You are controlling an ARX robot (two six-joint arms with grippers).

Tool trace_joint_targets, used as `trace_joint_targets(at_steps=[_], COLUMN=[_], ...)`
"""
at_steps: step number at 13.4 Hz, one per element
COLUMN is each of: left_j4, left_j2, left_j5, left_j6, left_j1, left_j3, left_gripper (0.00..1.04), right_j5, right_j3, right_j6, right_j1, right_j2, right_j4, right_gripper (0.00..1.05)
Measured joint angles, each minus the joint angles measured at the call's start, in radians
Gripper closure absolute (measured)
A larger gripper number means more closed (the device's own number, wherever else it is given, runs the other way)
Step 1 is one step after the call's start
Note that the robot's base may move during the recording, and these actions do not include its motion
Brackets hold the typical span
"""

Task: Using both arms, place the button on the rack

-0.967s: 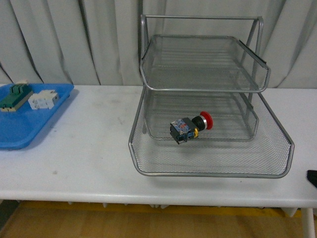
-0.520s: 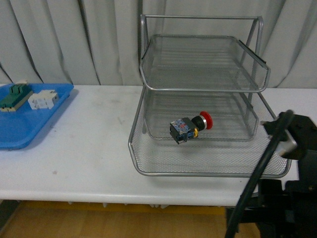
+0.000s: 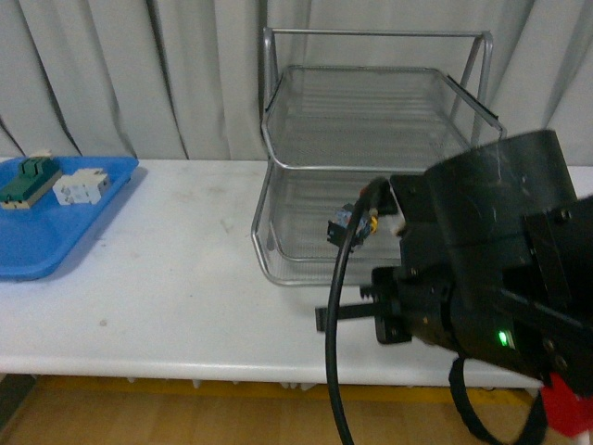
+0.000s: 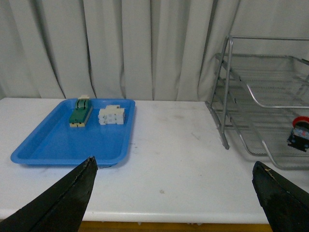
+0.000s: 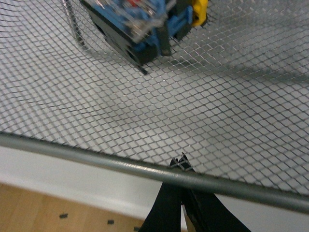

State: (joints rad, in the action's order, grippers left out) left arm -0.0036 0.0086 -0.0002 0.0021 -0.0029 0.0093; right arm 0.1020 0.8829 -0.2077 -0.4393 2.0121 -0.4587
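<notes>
The right arm fills the near right of the front view, its dark bulk covering much of the rack (image 3: 371, 120), a silver wire-mesh letter tray standing on the white table (image 3: 167, 278). In the right wrist view the right gripper (image 5: 182, 166) sits at the rack's front rail, its 2 black fingertips (image 5: 177, 165) pressed together with no gap between them and nothing held; whether the tips touch the tube or lie just under it cannot be told. Beyond the rail, ahead of that gripper on the mesh floor of the middle tier, lies the button (image 5: 145, 26), its black-blue body nearest and its yellow collar further off; the red cap is out of that frame. In the front view the button's body and yellow collar show past the arm.

The left gripper (image 4: 174, 188) hangs above the table's near edge with its 2 dark fingers (image 4: 63, 198) spread wide and empty. Well ahead of it and to its left lies a blue tray (image 4: 58, 145) carrying a green-and-cream block (image 4: 81, 114) and a white block (image 4: 112, 116). The rack stands off to its right.
</notes>
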Motion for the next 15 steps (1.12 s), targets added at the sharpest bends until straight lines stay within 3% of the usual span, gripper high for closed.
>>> trace_joint_targets(at_steps=[5, 8, 12, 13, 14, 15], left_j4=[0.000, 0.000, 0.000, 0.000, 0.000, 0.000], left_j2=[0.000, 0.000, 0.000, 0.000, 0.000, 0.000], left_j5=[0.000, 0.000, 0.000, 0.000, 0.000, 0.002], left_j6=[0.000, 0.000, 0.000, 0.000, 0.000, 0.000], left_j1=[0.000, 0.000, 0.000, 0.000, 0.000, 0.000], left_j3=[0.000, 0.000, 0.000, 0.000, 0.000, 0.000], left_gripper=[0.07, 0.07, 0.07, 0.07, 0.07, 0.07], right_j5=[0.030, 0.021, -0.052, -0.037, -0.024, 0.107], right_j3=[0.348, 0.355, -0.055, -0.208, -0.312, -0.401], right_j6=[0.093, 0.112, 0.036, 0.016, 0.002, 0.050], right_j1=[0.055, 0.055, 0.085, 0.117, 0.140, 0.146], right_j2=[0.208, 0.216, -0.139, -0.290, -0.390, -0.409], right_j4=[0.057, 0.011, -0.214, -0.309, -0.372, -0.589], right_gripper=[1.03, 1.03, 1.03, 1.03, 0.93, 1.00])
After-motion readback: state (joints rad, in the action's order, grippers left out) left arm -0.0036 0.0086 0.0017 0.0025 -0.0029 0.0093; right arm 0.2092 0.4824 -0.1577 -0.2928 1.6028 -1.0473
